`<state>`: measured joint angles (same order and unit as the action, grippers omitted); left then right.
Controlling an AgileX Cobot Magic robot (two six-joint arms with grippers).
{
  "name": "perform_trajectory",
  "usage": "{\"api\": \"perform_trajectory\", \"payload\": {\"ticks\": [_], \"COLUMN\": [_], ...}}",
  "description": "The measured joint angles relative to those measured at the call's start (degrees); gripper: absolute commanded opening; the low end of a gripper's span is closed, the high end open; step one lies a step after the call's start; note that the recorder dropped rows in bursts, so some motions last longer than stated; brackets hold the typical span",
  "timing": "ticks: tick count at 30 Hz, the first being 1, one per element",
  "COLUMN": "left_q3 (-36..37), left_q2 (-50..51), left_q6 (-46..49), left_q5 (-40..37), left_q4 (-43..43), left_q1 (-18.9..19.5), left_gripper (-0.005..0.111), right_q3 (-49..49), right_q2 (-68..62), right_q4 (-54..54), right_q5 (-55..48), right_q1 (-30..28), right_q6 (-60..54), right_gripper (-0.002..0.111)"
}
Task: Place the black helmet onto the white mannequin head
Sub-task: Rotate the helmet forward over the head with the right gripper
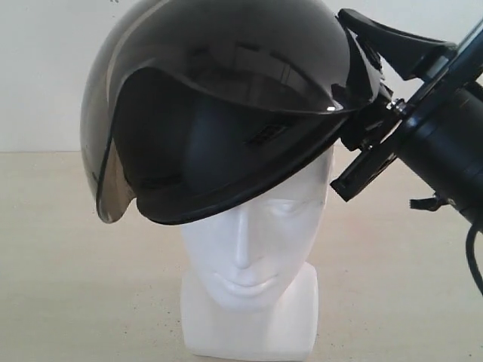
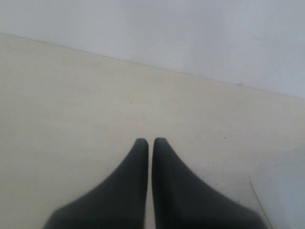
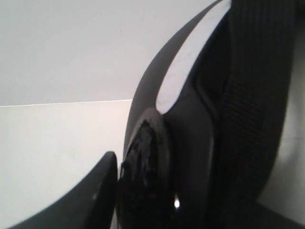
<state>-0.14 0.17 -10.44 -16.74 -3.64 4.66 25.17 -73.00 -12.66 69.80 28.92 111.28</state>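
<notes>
A: Where's the black helmet (image 1: 219, 90)?
B: Tilted over the white mannequin head (image 1: 253, 249), hiding its crown, lower on the left.
A: Grippers?
B: Right gripper (image 1: 346, 105) clamps its right rim; left gripper (image 2: 150, 141) closed, empty, above the table (image 2: 71, 119).

The pale beige bench (image 1: 75, 286) carries the white head (image 1: 249, 241), which stands upright on its neck base, well forward of the bench's far edge.

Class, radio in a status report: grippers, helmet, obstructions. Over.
Left gripper shut, empty. Right gripper shut on black helmet. Helmet tilted over white mannequin head, face showing. No obstruction seen.
</notes>
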Motion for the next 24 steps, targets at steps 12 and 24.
{"api": "perform_trajectory", "payload": {"ticks": [12,24], "left_q3": [0.00,0.00], "left_q2": [0.00,0.00], "left_q6": [0.00,0.00], "left_q5": [0.00,0.00], "left_q4": [0.00,0.00], "left_q1": [0.00,0.00], "left_gripper": [0.004,0.004], "right_q3": [-8.90,-10.88], "right_q2": [0.10,0.50], "right_q4": [7.22,7.35], "right_q5": [2.91,3.49], "right_q1": [0.26,0.26], "right_q6": [0.01,-0.56], "right_gripper": [0.000,0.000]}}
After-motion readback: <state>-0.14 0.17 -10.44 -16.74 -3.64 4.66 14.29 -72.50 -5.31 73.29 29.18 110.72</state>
